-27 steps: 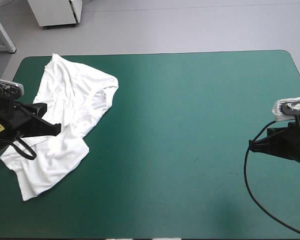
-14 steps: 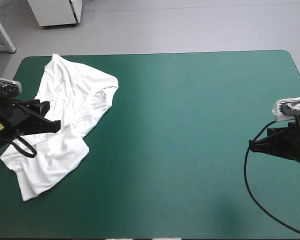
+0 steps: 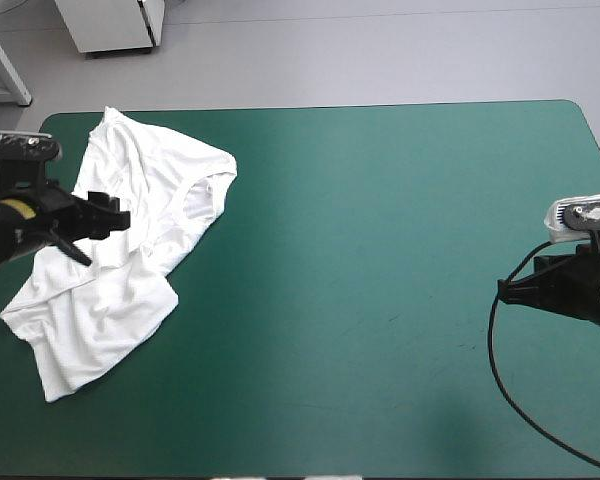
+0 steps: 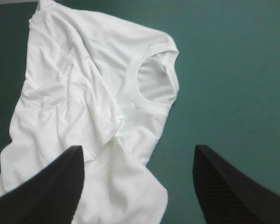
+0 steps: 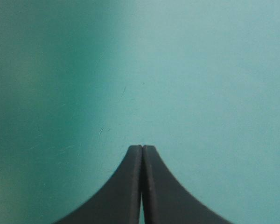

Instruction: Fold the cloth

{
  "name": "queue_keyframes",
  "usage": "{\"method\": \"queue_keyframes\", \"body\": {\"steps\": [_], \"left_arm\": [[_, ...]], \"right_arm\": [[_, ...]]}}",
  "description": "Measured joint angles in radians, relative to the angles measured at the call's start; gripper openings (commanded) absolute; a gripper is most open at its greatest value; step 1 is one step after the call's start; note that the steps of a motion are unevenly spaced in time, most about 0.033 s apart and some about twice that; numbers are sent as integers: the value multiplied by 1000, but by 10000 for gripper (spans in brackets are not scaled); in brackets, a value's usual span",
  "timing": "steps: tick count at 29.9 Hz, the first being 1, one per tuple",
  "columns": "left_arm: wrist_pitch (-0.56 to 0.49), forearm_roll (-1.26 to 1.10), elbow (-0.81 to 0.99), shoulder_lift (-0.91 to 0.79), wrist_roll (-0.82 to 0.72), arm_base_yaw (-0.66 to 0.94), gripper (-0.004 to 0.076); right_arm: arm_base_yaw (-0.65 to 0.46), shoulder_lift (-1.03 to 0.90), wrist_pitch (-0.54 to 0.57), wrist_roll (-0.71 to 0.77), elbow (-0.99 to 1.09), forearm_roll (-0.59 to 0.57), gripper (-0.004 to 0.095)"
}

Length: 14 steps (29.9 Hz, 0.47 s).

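At the left edge of the high view, the left gripper point(image 3: 100, 228) hangs over the T-shirt point(image 3: 150, 195) with its black fingers point(image 3: 115, 213) spread wide. Whether the tips touch the cloth cannot be told from above.

In the left wrist view the same gripper point(image 4: 137, 149) shows its two fingers point(image 4: 60, 186) standing far apart. One is over the white cloth and the other over the bare teal-green cover point(image 4: 233, 70) just beside the garment's edge. The T-shirt point(image 4: 79, 93) lies between and ahead of the fingers.

This view alone shows the ribbed collar point(image 4: 132, 79) as a full ring, facing up, and the creases running across the body of the garment.

The high view alone gives the whole outline. The T-shirt is loosely spread and rumpled in the upper-left part of the frame, reaching from near the table's far left corner down along its left side.

At the right edge of the high view, the right gripper point(image 3: 504, 289) is held high over the teal-green cover point(image 3: 380, 250), well apart from the T-shirt.

Only the right wrist view settles its state: the gripper point(image 5: 142, 148) has both fingers pressed together in one pointed arch, with bare cover point(image 5: 177, 70) ahead of it.
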Motion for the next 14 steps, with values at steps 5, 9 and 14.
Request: {"method": "queue_keyframes", "body": {"steps": [5,9,14], "left_arm": [[1,78,-125,229,-3,-1,478],[29,120,-222,395,-27,13,478],[35,94,-288,558,-39,95,478]], "right_arm": [[0,6,-4,0,0,7,-19],[0,23,-4,5,0,41,-19],[0,30,-4,7,0,76,-19]]}}
